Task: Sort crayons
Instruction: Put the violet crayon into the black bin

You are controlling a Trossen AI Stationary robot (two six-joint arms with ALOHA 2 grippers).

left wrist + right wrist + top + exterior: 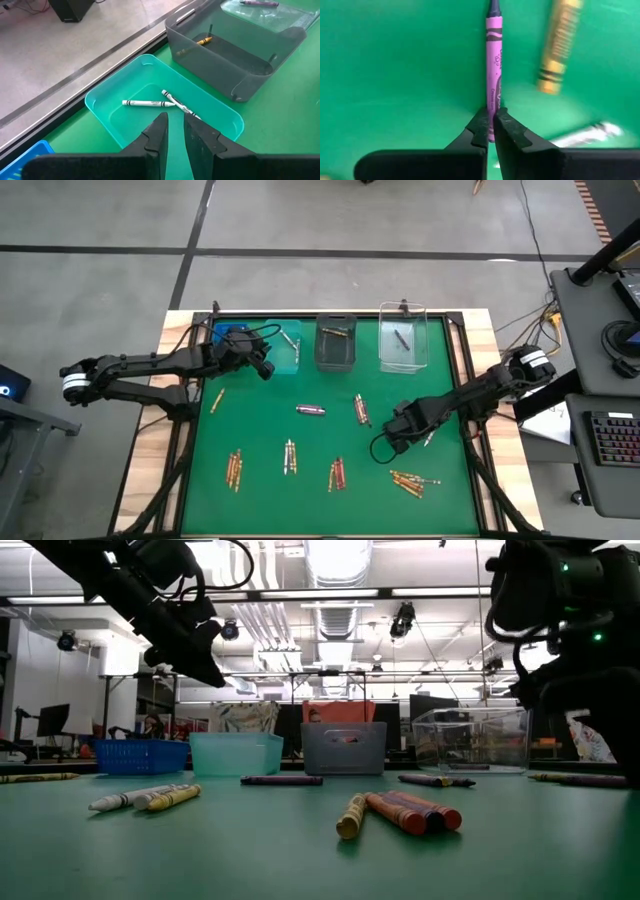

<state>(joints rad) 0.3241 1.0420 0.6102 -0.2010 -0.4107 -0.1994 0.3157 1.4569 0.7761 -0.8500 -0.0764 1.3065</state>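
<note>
From above, the left hand [262, 366] hangs over the teal bin [288, 346] at the back of the green desk [260, 430]; the right hand [392, 442] is low near the front right, among scattered crayons [336, 473].

The left wrist view shows its fingers nearly together, empty, above two white crayons [150, 103].

In the right wrist view, the fingers are clamped on a purple crayon [494, 80] beside a gold crayon [559, 45].

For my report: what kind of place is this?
Probably a robotics lab or workshop: a green work table with sorting bins, bare ceiling ducts overhead, and a desk keyboard nearby.
</note>
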